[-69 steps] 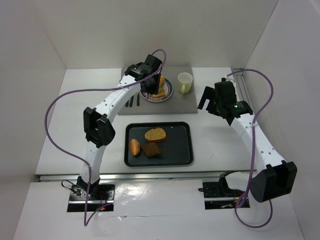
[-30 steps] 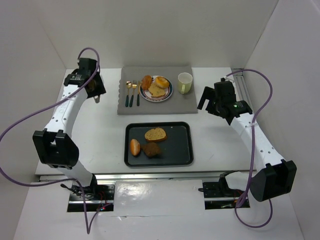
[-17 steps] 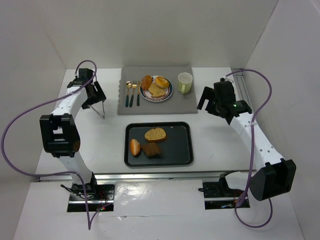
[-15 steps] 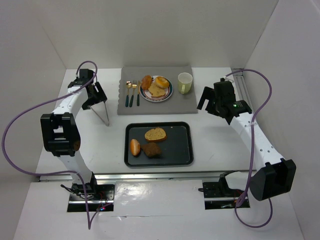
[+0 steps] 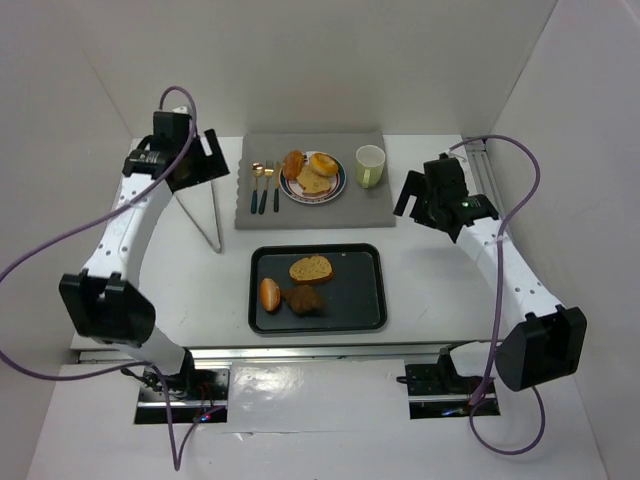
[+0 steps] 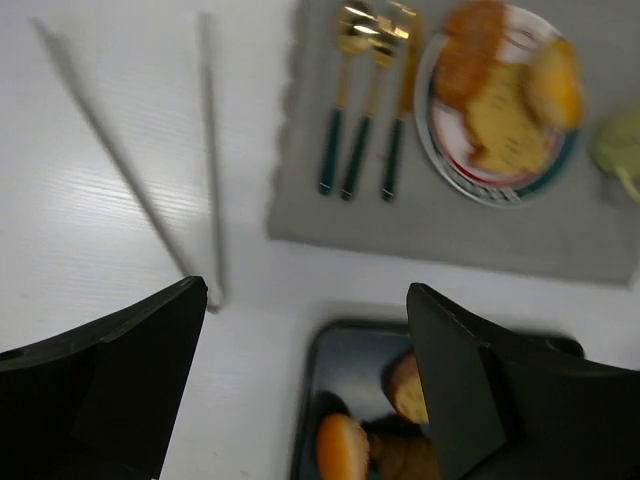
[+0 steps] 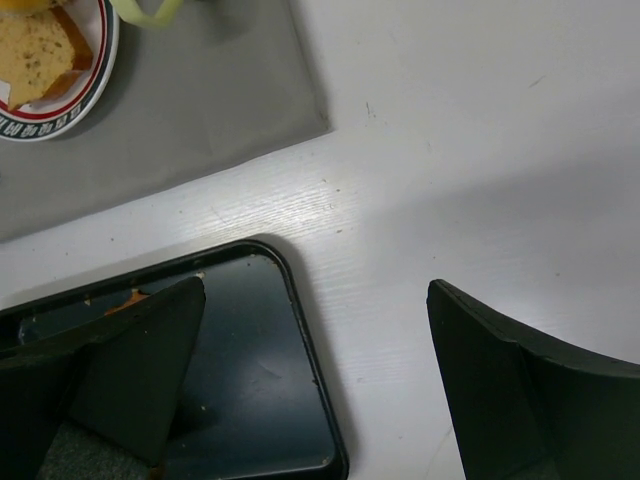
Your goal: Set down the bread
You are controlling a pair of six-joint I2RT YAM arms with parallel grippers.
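A white table (image 5: 430,300) is seen, with a gray placemat (image 5: 370,205) at its far side and a black tray (image 5: 360,300) nearer. Metal tongs (image 5: 215,215) are laid on the table left of the placemat, released, legs spread. Three bread pieces (image 5: 313,172) are set on the plate (image 5: 342,182). A bread slice (image 5: 310,268), a roll (image 5: 269,293) and a dark piece (image 5: 303,299) are left in the tray. The left gripper (image 6: 305,300) and right gripper (image 7: 315,290) are held wide apart, empty.

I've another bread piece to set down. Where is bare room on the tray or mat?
Bare: the right half of the tray, beside the bread slice; the near-right corner of the mat, in front of the cup. Crowded: the plate, holding three pieces, and the tray's left side.
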